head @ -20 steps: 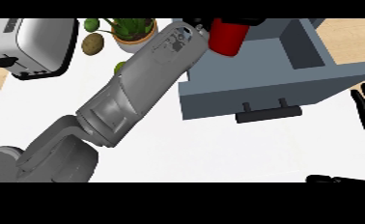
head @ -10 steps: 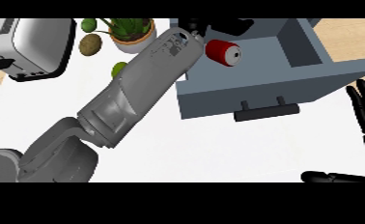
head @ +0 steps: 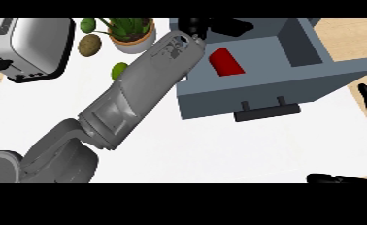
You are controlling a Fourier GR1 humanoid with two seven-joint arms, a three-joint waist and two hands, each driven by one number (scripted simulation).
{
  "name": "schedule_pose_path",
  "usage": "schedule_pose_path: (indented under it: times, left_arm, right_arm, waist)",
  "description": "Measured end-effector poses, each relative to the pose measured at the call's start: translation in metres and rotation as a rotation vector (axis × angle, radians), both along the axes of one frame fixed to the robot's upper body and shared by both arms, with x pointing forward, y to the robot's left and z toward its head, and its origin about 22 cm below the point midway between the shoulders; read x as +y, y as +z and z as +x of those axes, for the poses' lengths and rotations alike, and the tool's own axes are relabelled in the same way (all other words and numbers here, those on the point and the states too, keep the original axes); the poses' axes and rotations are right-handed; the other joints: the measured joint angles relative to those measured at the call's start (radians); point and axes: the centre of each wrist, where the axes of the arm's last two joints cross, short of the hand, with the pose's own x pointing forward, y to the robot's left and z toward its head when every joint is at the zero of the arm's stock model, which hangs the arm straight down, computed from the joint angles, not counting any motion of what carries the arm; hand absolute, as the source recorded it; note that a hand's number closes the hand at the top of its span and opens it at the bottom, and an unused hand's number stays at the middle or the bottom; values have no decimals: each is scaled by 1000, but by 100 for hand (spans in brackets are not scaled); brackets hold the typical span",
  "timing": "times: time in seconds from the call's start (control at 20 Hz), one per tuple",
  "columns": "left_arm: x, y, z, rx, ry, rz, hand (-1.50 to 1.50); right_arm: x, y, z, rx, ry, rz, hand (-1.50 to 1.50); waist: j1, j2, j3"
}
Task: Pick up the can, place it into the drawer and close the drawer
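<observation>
The red can (head: 225,62) lies on its side on the floor of the open grey drawer (head: 315,73), towards its left part. My left forearm crosses the counter from the lower left, and my left hand (head: 209,25) hovers over the drawer's far left corner, above the can and apart from it, fingers relaxed and holding nothing. The drawer's dark handle (head: 266,112) faces me on its front. At the lower right edge my right hand (head: 337,178) rests with straight fingers.
A silver toaster (head: 36,49) stands at the far left. Beside it are a potted plant (head: 132,36), a brown kiwi (head: 90,45) and a green lime (head: 120,70), close to my left forearm. Wooden surface (head: 345,35) shows right of the drawer.
One second ago my left hand held the can over the drawer. It has let go, and the can now lies inside the drawer while the hand has drawn back over the far edge.
</observation>
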Motion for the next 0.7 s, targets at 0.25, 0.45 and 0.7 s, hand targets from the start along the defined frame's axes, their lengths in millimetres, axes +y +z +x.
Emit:
schedule_pose_path:
  times: [0.25, 0.45, 0.7]
  left_arm:
    - [-1, 2, -1, 11, 0, -51, -150]
    - [-3, 3, -2, 16, -6, -85, -150]
    - [-7, 12, -4, -7, -16, -130, -150]
  right_arm:
    - [-1, 13, 0, -63, -15, -151, -150]
    - [4, 18, -1, -101, -2, -258, -150]
    - [12, 25, 7, -131, -16, -404, -150]
  waist:
    - [9, 0, -1]
    - [15, -3, -1]
    - [41, -7, -1]
